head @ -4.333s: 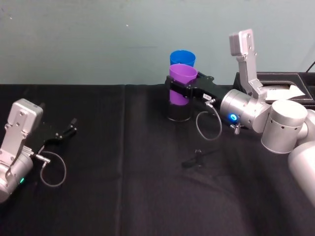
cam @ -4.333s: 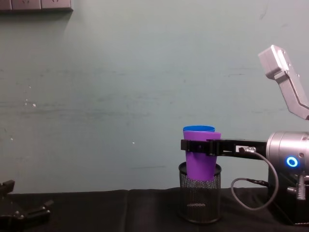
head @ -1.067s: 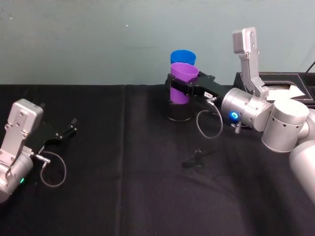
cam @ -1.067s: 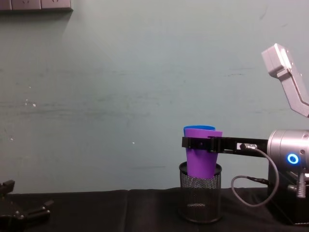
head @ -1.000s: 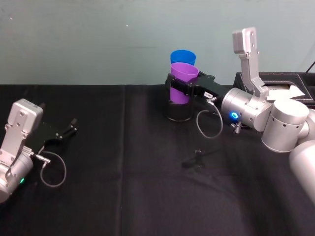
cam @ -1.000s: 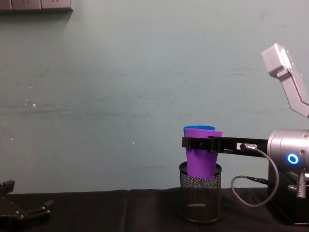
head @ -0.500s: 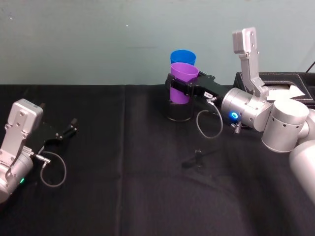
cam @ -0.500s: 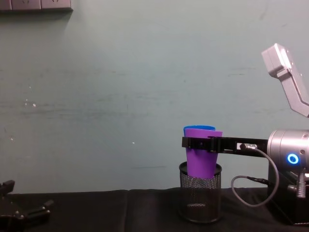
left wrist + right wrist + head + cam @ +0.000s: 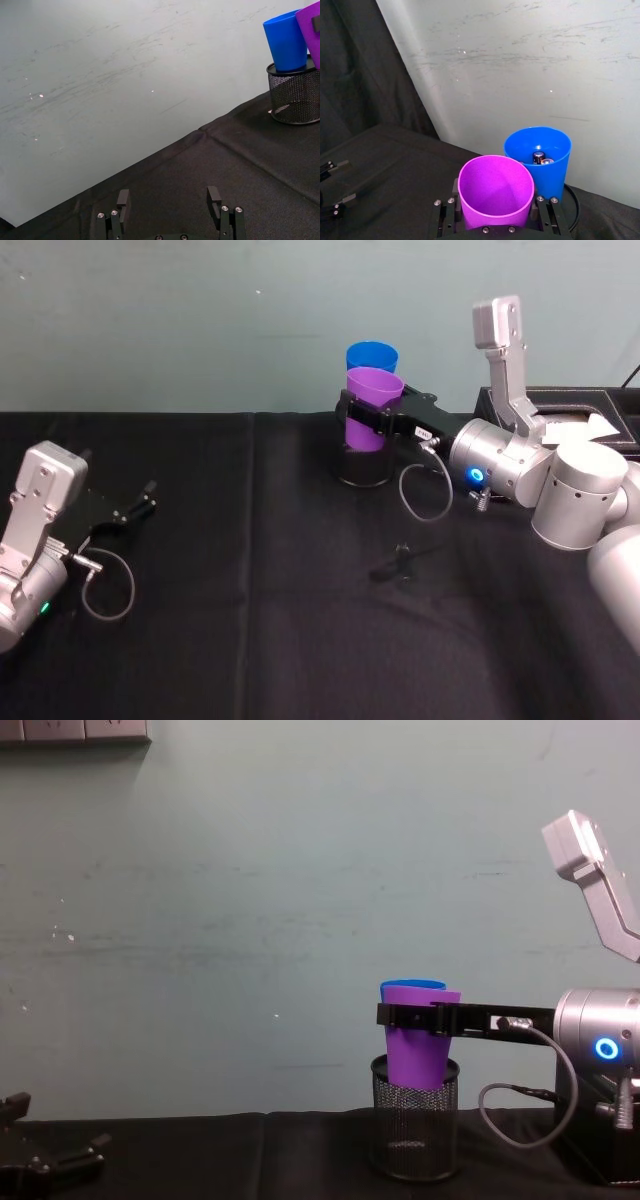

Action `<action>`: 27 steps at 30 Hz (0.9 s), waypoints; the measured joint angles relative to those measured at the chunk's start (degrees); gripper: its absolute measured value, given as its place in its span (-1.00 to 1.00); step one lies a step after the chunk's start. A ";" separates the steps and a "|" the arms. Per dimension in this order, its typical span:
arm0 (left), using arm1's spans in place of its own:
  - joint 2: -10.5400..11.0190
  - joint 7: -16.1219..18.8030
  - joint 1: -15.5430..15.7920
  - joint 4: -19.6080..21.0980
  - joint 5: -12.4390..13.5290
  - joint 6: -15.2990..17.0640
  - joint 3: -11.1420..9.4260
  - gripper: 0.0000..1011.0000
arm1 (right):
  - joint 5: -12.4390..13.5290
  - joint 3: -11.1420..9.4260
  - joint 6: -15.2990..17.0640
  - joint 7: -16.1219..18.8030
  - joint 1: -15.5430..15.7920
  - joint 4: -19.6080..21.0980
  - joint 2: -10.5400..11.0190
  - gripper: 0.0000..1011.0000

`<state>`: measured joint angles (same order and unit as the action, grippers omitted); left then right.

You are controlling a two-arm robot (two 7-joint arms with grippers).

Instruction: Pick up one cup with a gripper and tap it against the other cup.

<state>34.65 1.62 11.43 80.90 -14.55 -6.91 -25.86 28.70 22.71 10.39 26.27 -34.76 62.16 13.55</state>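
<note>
At the black wire-mesh pen holder [image 9: 362,468], the right gripper [image 9: 370,418] has its fingers clamped on either side of the purple cup [image 9: 374,390], holding it upright with its base just in front of the holder's top rim. The blue cup [image 9: 371,355] stands on top of that holder, right behind the purple one. Touching or a hair apart? Can't tell. Well left of the holder, the left gripper [image 9: 143,500] sits low at the table [image 9: 300,620], fingers spread wide, holding nothing.

Silver arms [image 9: 500,468], grey looped cables [image 9: 402,490]; right claw [image 9: 368,420] and left claw [image 9: 148,496] flat black, screw-studded
</note>
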 joint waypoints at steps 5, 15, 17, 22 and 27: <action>0.00 0.00 0.00 0.00 0.00 0.00 0.00 0.98 | 0.00 0.00 0.00 0.00 0.00 0.00 0.00 0.43; 0.00 0.00 0.00 0.00 0.00 0.00 0.00 0.98 | 0.00 0.00 0.00 0.00 0.00 0.00 0.00 0.44; 0.00 0.00 0.00 0.00 0.00 0.00 0.00 0.98 | 0.00 0.00 0.00 0.00 0.00 0.00 0.00 0.44; 0.00 0.00 0.00 0.00 0.00 0.00 0.00 0.98 | 0.00 0.00 0.00 0.00 0.00 0.00 0.00 0.44; 0.00 0.00 0.00 0.00 0.00 0.00 0.00 0.98 | 0.00 0.00 0.00 0.00 0.00 0.00 0.00 0.44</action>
<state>34.65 1.62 11.43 80.90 -14.55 -6.91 -25.86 28.70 22.71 10.39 26.27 -34.76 62.16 13.55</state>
